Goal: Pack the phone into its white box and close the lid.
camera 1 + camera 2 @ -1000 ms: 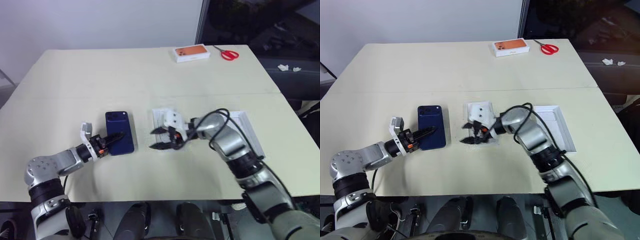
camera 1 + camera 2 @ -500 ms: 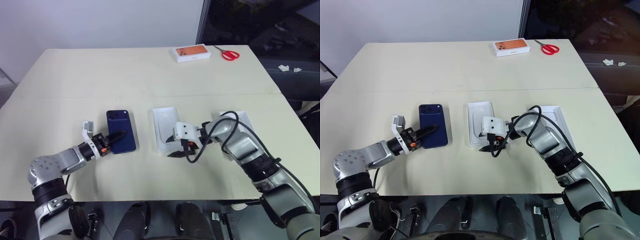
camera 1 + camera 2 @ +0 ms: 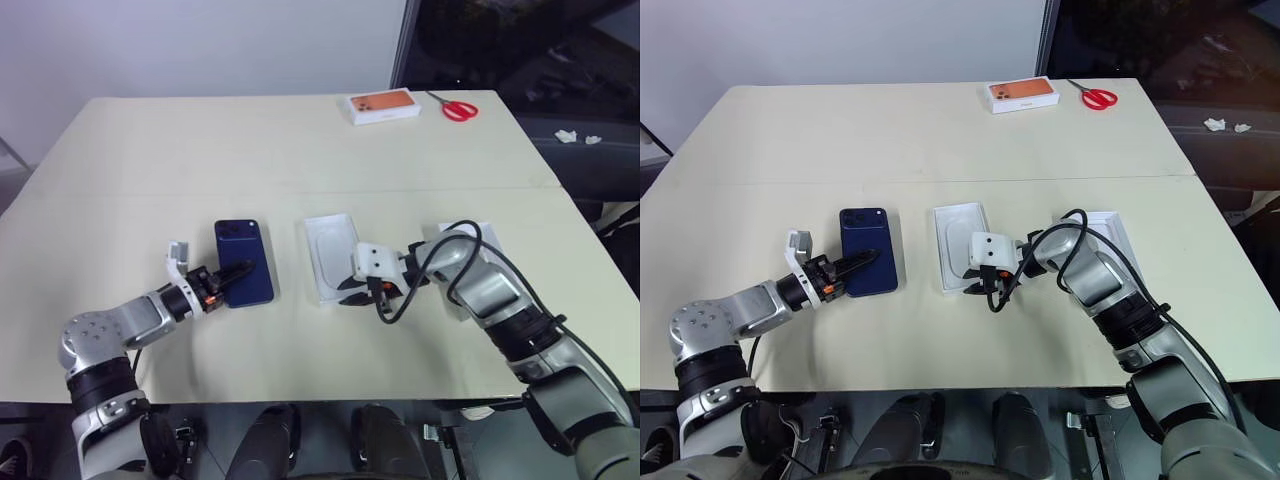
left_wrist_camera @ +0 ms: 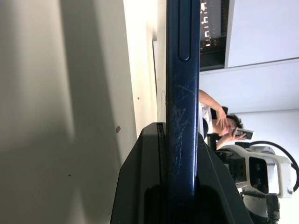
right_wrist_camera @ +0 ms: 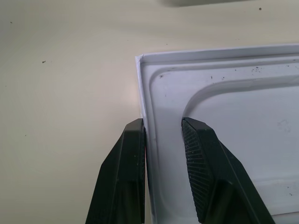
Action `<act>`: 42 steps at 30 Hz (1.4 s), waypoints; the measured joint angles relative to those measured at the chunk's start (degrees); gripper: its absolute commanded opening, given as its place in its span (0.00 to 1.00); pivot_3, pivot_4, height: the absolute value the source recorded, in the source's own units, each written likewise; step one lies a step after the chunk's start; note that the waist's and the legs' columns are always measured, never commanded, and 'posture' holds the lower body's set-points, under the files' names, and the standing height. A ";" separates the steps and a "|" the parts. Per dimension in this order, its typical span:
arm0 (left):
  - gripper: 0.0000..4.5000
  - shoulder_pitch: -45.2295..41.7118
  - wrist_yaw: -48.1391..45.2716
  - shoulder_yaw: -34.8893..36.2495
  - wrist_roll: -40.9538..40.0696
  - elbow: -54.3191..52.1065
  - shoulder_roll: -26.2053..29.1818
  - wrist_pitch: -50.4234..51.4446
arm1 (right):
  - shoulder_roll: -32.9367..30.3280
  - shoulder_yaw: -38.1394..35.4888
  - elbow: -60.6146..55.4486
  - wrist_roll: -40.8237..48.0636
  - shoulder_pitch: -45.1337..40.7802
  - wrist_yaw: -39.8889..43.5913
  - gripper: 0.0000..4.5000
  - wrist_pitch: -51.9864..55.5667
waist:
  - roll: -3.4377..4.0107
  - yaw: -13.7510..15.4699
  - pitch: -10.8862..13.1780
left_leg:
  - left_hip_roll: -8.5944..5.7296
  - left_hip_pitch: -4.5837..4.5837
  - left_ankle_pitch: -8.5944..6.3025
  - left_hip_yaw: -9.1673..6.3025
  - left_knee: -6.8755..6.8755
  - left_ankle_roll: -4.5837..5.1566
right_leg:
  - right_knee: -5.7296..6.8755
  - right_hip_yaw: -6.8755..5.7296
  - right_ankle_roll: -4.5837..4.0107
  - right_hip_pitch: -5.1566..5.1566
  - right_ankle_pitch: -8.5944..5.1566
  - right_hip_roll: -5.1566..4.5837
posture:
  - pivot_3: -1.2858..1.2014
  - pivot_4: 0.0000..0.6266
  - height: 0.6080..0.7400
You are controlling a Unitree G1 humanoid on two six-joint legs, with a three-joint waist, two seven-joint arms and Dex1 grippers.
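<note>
The phone (image 3: 243, 262) is held flat just above the table (image 3: 300, 160), left of the white box (image 3: 330, 256). It looks slim, stiff and glossy, so likely slippery; the thin edges are the place to take it. The left gripper (image 3: 228, 279) has its fingers (image 4: 140, 186) clamped tight on the phone's near edge. The right gripper (image 5: 163, 140) straddles the light cardboard box's wall near a corner, fingers (image 5: 128, 168) partly open, one outside touching it. The lid (image 3: 1115, 232) sits further right.
</note>
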 measured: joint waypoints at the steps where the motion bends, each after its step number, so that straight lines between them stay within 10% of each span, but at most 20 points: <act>1: 0.00 0.05 0.02 -0.13 -0.01 -0.07 0.00 0.00 | 0.08 0.00 -0.03 0.00 0.00 -0.11 0.24 0.15 | 0.00 0.00 0.00 | 0.00 0.00 0.00 0.00 0.00 0.00 | 0.00 0.00 0.00 0.00 0.00 0.00 | 0.52 0.24 1.00; 14: 0.00 -5.20 3.91 2.56 -1.59 2.29 1.72 -1.79 | 13.54 0.87 -3.73 -3.67 0.17 -15.38 0.24 14.66 | -0.26 -0.41 -0.05 | 0.28 0.00 0.27 0.02 -0.13 -0.48 | 0.07 0.00 -0.02 -0.15 0.01 0.26 | 0.52 0.24 1.00; 22: 0.00 -5.56 4.81 2.07 -2.65 2.29 1.81 -2.06 | 12.29 3.19 -5.81 -2.43 0.59 -14.00 0.98 15.95 | -0.31 -0.12 -0.02 | 0.23 -0.03 0.22 0.03 -0.10 -0.39 | 0.03 0.00 -0.02 -0.14 0.01 0.23 | 0.52 0.24 1.00; 42: 0.00 -17.62 -3.31 -19.83 8.89 14.65 -1.94 -9.32 | 2.23 -15.75 -4.18 13.81 -1.23 -9.58 0.98 15.66 | -0.46 -0.26 0.09 | 0.18 -0.08 0.22 0.08 -0.11 -0.37 | 0.03 0.00 -0.02 -0.17 0.02 0.19 | 0.52 0.24 1.00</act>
